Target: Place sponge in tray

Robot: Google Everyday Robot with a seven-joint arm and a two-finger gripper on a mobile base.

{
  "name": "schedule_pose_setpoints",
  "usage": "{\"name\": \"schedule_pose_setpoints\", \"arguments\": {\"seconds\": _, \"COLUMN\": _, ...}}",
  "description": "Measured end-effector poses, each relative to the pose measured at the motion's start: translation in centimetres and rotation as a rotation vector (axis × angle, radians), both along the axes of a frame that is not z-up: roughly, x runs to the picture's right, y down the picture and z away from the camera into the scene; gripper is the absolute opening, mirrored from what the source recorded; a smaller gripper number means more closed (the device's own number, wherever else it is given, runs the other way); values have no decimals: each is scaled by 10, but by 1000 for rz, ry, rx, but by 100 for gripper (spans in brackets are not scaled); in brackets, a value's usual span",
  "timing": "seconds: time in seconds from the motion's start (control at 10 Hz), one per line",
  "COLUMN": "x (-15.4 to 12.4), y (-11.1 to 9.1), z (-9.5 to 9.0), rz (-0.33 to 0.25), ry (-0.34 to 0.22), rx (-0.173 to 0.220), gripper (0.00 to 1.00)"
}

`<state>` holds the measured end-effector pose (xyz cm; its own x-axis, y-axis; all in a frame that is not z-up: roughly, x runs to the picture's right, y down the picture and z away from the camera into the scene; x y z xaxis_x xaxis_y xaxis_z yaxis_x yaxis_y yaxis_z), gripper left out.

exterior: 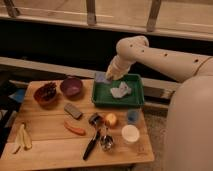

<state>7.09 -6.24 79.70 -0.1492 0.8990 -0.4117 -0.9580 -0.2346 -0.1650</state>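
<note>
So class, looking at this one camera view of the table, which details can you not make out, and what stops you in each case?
- Gripper, above the tray's back left corner: its fingertips are blurred against the light-blue sponge.
- Sponge: most of the light-blue block shows; the gripper covers its right end, so the grip itself is unseen.
- Whitish rag in the tray: too blurred to tell folds or what lies beneath.
- Small items near the apple: too small to identify.
</note>
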Motion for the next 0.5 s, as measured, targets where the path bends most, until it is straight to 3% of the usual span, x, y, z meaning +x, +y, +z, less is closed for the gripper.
{"name": "schedule_pose_setpoints", "arguments": {"seconds": 0.2, "x": 21, "y": 20, "z": 31, "rz": 30, "ry": 41, "rx": -67, "gripper": 0}}
{"name": "schedule_pose_setpoints", "arguments": {"seconds": 0.5, "x": 48, "y": 37, "z": 61, "rz": 89, "ry": 92, "rx": -143, "gripper": 0}}
